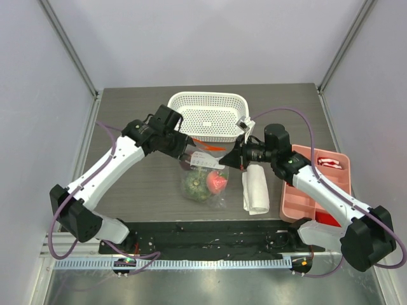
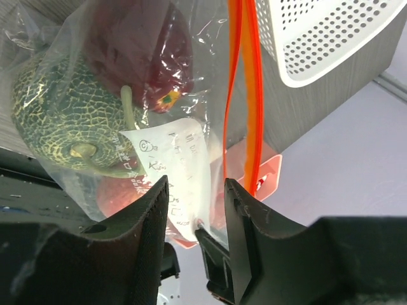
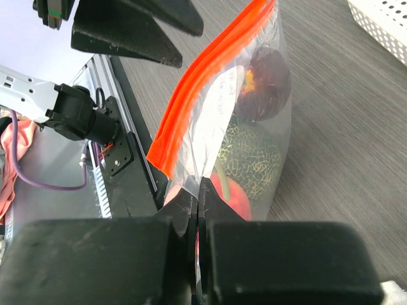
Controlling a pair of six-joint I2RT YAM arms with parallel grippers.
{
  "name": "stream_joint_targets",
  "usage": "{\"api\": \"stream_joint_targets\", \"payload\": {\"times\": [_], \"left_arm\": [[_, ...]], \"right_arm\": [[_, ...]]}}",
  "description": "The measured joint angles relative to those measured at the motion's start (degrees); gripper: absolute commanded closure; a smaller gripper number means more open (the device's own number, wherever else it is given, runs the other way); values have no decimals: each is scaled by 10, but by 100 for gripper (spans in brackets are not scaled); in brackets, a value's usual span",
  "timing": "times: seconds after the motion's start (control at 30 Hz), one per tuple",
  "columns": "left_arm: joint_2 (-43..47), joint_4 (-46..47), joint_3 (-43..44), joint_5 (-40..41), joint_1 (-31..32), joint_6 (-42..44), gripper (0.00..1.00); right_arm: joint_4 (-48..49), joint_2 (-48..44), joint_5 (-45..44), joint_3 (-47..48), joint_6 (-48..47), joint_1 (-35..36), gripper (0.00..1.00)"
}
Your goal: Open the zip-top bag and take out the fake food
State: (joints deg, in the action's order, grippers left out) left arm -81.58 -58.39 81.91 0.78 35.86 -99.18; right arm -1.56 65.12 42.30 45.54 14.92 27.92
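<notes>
The clear zip-top bag (image 1: 205, 175) hangs between my two grippers, its bottom near the table. Its orange-red zip strip (image 2: 245, 95) shows as two parted lines, and also shows in the right wrist view (image 3: 203, 76). Inside are the bumpy green ball (image 2: 57, 121), the dark red fruit (image 2: 140, 44) and the pinkish-red fruit (image 2: 121, 194). My right gripper (image 3: 199, 184) is shut on the bag's film just below the strip. My left gripper (image 2: 197, 184) is open, its fingers apart at the bag's white label (image 2: 175, 159).
A white perforated basket (image 1: 206, 114) stands just behind the bag. A folded white cloth (image 1: 256, 187) lies to the right of it. A pink tray (image 1: 318, 184) with red blocks (image 1: 331, 162) sits at the right. A black mat (image 1: 210, 235) runs along the near edge.
</notes>
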Motion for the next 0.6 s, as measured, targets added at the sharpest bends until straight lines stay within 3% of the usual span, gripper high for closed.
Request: {"api": "stream_joint_targets", "payload": {"times": [0.6], "left_arm": [[-47, 40, -1, 11, -4, -27, 77]], "right_arm": [[-19, -9, -3, 0, -11, 12, 99]]}}
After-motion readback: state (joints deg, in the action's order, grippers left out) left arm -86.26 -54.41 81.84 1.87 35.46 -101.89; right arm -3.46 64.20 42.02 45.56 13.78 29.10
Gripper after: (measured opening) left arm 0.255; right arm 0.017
